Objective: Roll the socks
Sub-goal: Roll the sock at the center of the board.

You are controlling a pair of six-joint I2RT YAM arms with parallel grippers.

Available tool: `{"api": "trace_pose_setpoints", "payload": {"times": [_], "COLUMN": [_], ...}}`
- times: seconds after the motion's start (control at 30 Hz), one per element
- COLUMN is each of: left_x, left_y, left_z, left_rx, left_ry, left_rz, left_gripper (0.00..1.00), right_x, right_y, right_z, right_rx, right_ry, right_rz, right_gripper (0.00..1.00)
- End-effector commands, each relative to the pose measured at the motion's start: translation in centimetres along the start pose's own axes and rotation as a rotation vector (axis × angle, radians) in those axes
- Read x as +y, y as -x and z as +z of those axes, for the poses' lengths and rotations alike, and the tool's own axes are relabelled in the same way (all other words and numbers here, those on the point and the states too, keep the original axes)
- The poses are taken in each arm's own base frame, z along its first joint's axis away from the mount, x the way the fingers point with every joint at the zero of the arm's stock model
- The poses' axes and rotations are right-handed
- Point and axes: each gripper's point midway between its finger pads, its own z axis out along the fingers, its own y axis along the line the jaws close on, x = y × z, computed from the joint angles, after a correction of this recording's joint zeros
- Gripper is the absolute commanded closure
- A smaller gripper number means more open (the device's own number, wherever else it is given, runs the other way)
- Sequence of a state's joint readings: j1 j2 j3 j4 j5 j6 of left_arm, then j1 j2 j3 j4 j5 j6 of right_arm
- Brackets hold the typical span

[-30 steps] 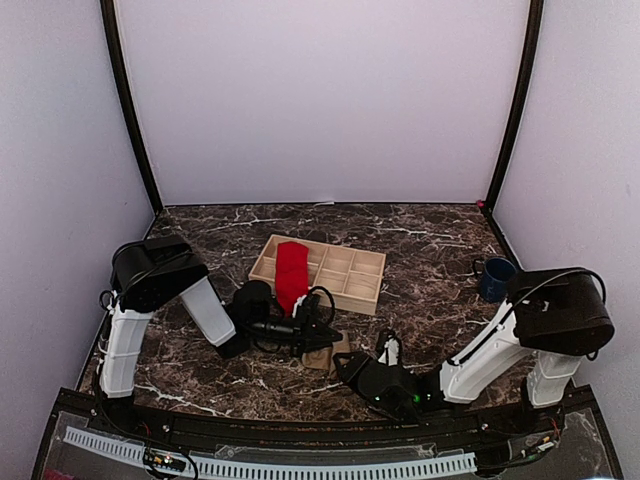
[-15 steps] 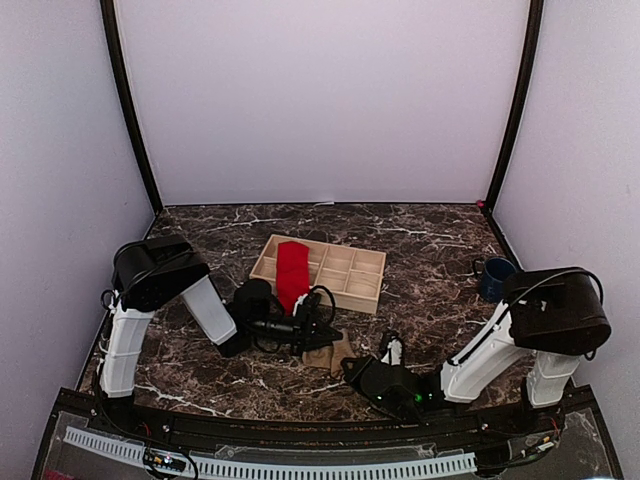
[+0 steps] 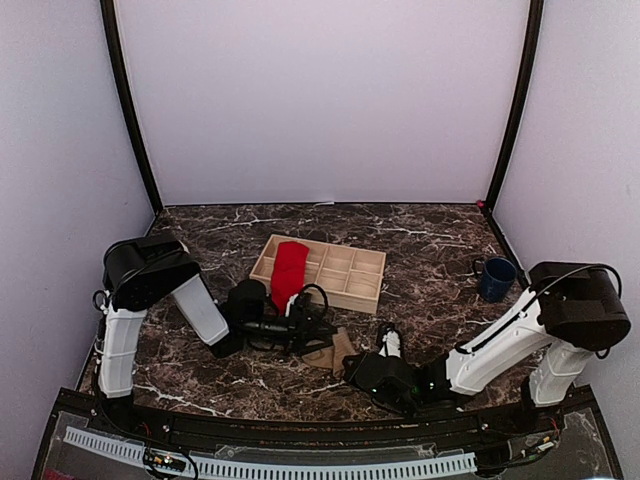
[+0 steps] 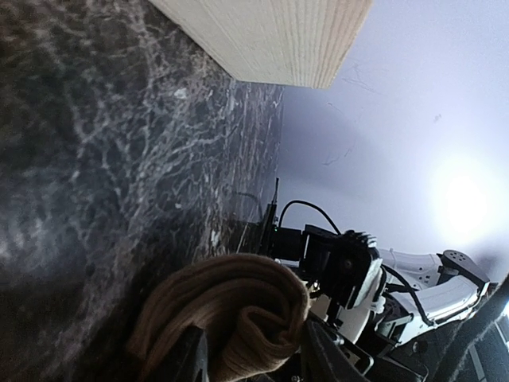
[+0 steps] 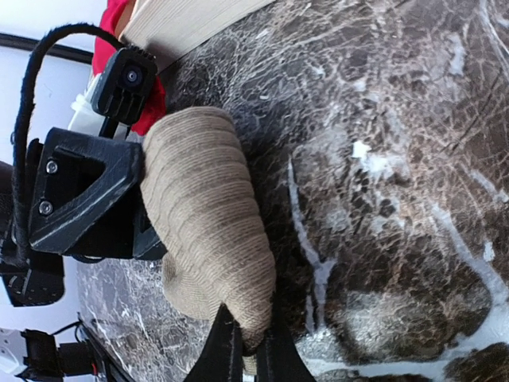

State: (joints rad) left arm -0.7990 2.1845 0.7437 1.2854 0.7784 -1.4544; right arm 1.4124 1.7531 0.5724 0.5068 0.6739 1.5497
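Tan sock (image 5: 208,231) is bunched into a fat roll on the marble table (image 5: 382,199), just in front of the wooden divider tray (image 3: 345,275). Left gripper (image 4: 254,354) has it btw its opening fingers, w/ the roll bulging out past the tips. Right gripper (image 5: 248,350) sits low on the opposite side, jaws narrow, pinching the roll's loose edge. Red sock (image 3: 289,268) is draped over the tray's left end, hanging over the near rim. Blue mug (image 3: 495,278) is well off to the right.
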Motion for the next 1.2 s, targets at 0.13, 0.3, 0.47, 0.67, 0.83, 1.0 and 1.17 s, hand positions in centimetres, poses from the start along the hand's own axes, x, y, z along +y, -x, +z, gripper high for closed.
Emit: {"api": "trace_pose_setpoints", "payload": {"times": [0.13, 0.3, 0.47, 0.67, 0.83, 1.0, 1.17], "left_x": [0.4, 0.6, -0.3, -2.6, -4.1, -4.6, -4.0], "left_y": [0.2, -0.5, -1.0, -1.0, -1.0, -1.0, -1.6], "left_z": [-1.2, -1.4, -1.3, -2.1, -3.6, -4.9, -5.5], "left_rx": [-0.076, -0.094, -0.118, -0.157, -0.209, -0.251, -0.249], "left_ry": [0.136, 0.218, 0.207, 0.179, 0.188, 0.214, 0.231], "left_rz": [0.011, 0.059, 0.069, 0.109, 0.152, 0.187, 0.193], "left_gripper": [0.55, 0.55, 0.53, 0.49, 0.43, 0.4, 0.4], "right_x": [0.4, 0.5, 1.3, 2.2, 2.0, 1.1, 2.4], "right_y": [0.0, 0.2, 0.7, 1.3, 1.9, 2.2, 2.4], "right_z": [-0.3, -0.5, 0.0, 0.3, 0.0, -0.1, 0.7], "right_rx": [0.088, 0.146, 0.19, 0.27, 0.342, 0.37, 0.365], "right_ry": [-0.146, -0.23, -0.306, -0.359, -0.382, -0.43, -0.444], "right_rz": [-0.21, -0.31, -0.419, -0.562, -0.638, -0.712, -0.767], "right_gripper": [1.0, 1.0, 1.0, 1.0, 1.0, 1.0, 1.0]}}
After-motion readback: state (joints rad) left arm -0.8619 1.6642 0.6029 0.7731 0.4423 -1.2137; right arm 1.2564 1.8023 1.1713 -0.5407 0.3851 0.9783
